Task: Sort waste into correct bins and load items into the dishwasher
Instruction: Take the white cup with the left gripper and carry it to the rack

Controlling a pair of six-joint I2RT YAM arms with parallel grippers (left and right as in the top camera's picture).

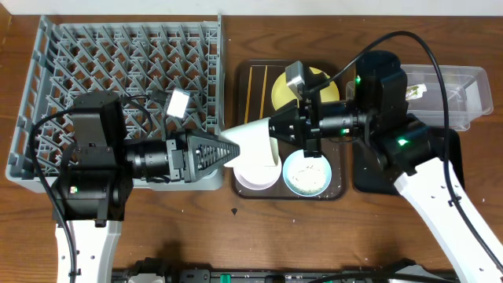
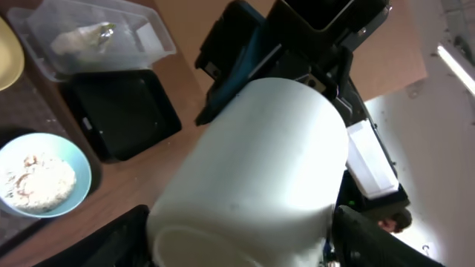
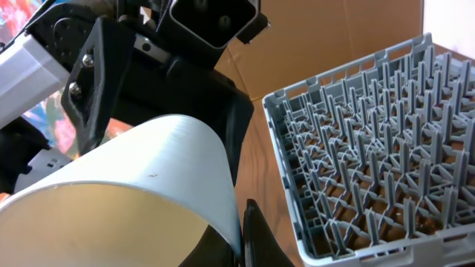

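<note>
The small white cup (image 1: 253,143) is in the air, lying on its side between the 2 claws. It is over the left part of the dark brown serving tray (image 1: 339,169), just beside the lower right corner of the grey dish rack (image 1: 118,71). Its open mouth points to the right arm and its base points to the left arm.

The left claw (image 1: 229,149) is closing on the cup. In the left wrist view its dark fingers (image 2: 111,237) stand on both sides of the cup body (image 2: 260,170), against it. The right claw (image 1: 275,126) grips the cup, at the rim. In the right wrist view 1 finger (image 3: 256,233) lies outside the cup wall (image 3: 148,170) and a dark part is seen just inside it.

Directly under the cup, a white bowl (image 1: 258,181) stands on the serving tray. Beside it, to the right, is the light blue bowl (image 1: 306,173) with whitish rice scraps (image 1: 308,174) inside. Behind them lies the yellow plate (image 1: 281,90), partly hidden by the right arm, and the wooden chopsticks (image 1: 251,90) lie along the tray's left side.

Farther right on the table (image 1: 157,228) is the black tray (image 1: 365,169), mostly under the right arm. Behind it stands the clear tub (image 1: 464,86), with a small greenish wrapper (image 1: 414,90) inside.
</note>
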